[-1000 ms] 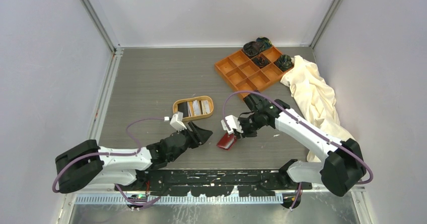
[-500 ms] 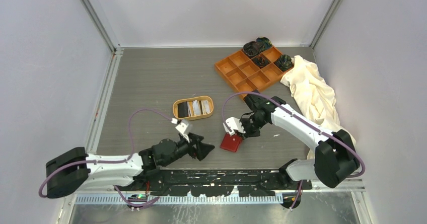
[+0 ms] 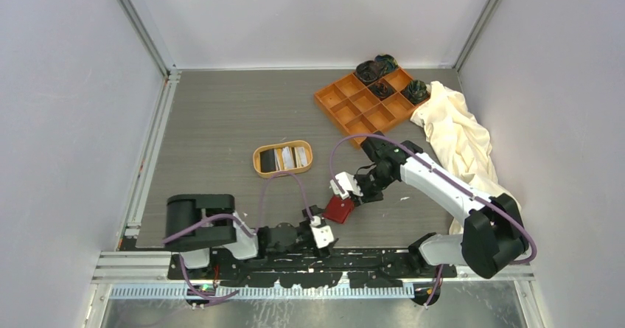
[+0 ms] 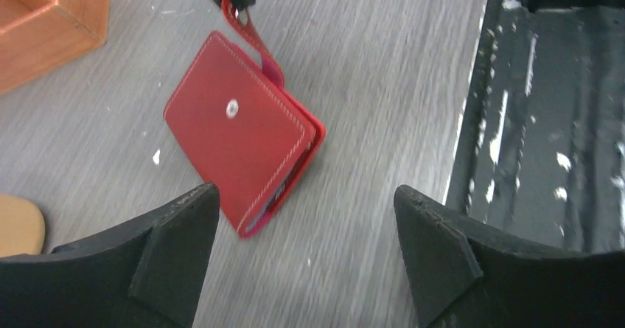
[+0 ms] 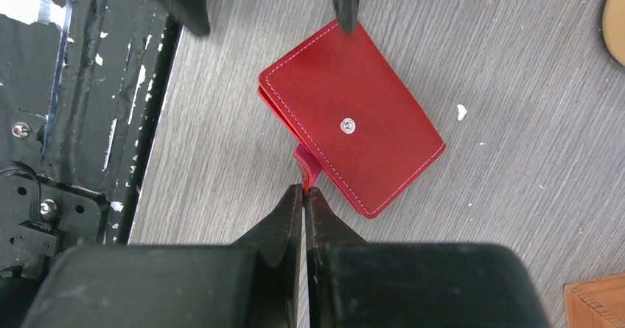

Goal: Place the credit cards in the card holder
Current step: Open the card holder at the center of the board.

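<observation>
Top view: closed red card holder (image 3: pixel 338 209) hangs from the right gripper above the table (image 3: pixel 221 121) near the front edge. Credit cards (image 3: pixel 284 158) sit in the oval tan dish (image 3: pixel 255 158), well apart from it.

Left wrist: left gripper (image 4: pixel 306 195) has its jaws wide and empty; the card holder lies just beyond the fingertips.

Right wrist: right gripper (image 5: pixel 304 193) is pinched tight on the card holder's snap tab (image 5: pixel 309 162).

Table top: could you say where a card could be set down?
Free: the stretch from the oval dish to the left wall and far wall. Crowded: around the card holder in the right hand, and by the tray and cloth.
</observation>
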`<state>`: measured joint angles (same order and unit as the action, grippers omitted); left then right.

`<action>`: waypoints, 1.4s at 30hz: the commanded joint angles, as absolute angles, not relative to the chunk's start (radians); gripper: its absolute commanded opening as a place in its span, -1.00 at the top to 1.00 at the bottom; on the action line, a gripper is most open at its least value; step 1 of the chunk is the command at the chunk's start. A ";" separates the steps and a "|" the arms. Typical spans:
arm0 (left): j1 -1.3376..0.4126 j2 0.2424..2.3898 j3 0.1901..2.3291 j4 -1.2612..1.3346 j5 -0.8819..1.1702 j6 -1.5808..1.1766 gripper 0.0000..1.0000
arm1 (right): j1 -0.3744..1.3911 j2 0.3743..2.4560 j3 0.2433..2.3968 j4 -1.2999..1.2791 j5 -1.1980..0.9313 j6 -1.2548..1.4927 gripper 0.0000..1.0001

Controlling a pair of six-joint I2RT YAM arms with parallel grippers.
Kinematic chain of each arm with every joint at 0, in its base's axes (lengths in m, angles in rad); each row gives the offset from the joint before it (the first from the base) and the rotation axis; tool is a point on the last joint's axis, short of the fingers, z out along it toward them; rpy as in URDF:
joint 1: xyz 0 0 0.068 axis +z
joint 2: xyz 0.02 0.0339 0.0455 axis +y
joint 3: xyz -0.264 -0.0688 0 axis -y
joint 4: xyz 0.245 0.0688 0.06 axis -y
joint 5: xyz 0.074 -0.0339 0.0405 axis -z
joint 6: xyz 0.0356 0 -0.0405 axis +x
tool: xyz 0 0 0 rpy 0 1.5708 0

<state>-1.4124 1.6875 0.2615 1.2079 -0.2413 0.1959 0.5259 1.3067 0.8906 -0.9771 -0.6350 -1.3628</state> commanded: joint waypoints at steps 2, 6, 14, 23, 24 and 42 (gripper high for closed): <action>-1.448 1.796 0.400 1.433 -0.403 0.269 -0.75 | 0.521 1.276 0.907 -1.007 -0.684 -1.401 0.84; -1.448 1.809 0.422 1.433 -0.459 0.229 -0.71 | 0.521 1.273 0.908 -1.016 -0.693 -1.412 0.84; -1.448 1.838 0.427 1.433 -0.505 0.143 -0.32 | 0.521 1.272 0.907 -1.019 -0.693 -1.422 0.83; -1.448 1.871 0.442 1.431 -0.512 0.134 -0.31 | 0.521 1.277 0.905 -1.019 -0.694 -1.423 0.83; -1.448 1.876 0.444 1.431 -0.521 0.134 -0.32 | 0.522 1.278 0.905 -1.019 -0.692 -1.424 0.83; -1.448 1.860 0.427 1.431 -0.623 0.093 0.12 | 0.521 1.281 0.905 -1.023 -0.693 -1.428 0.83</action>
<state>-1.4448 1.8938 0.4259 1.3514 -0.5838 0.1280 0.5259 1.3018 0.8906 -1.0077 -0.6582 -1.4090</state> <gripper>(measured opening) 0.446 0.086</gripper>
